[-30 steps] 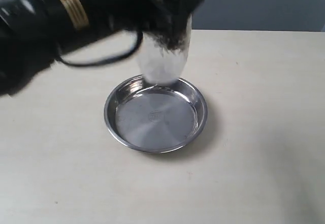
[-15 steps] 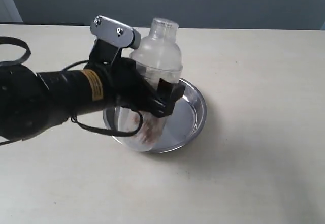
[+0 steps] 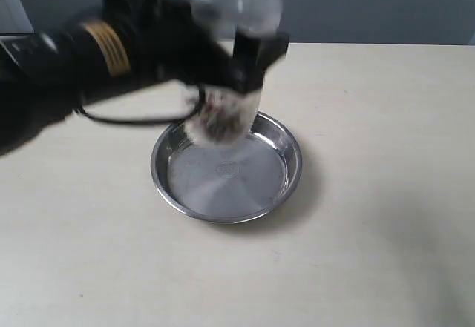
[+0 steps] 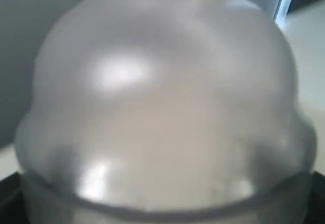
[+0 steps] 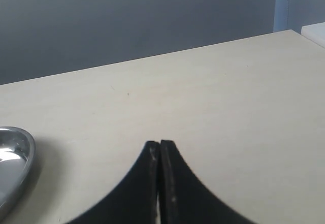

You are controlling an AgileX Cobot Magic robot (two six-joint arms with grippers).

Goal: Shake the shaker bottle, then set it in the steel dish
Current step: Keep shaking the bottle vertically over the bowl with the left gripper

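The shaker bottle is a motion-blurred clear shape held in the air over the far rim of the steel dish, brown granules smeared in its lower end. My left gripper is shut on the bottle, black fingers clamped round its body. In the left wrist view the bottle's frosted dome fills the picture and the black jaws show at both lower corners. My right gripper is shut on nothing, low over bare table, with the dish's rim off to one side.
The dish sits mid-table on a pale beige tabletop. A dark grey wall runs behind the table's far edge. The left arm and its cable reach in from the left over the table.
The bottle has swung up from low in the dish to above its far rim, after being high a second ago. The left gripper moves with it; the dish has stayed put.
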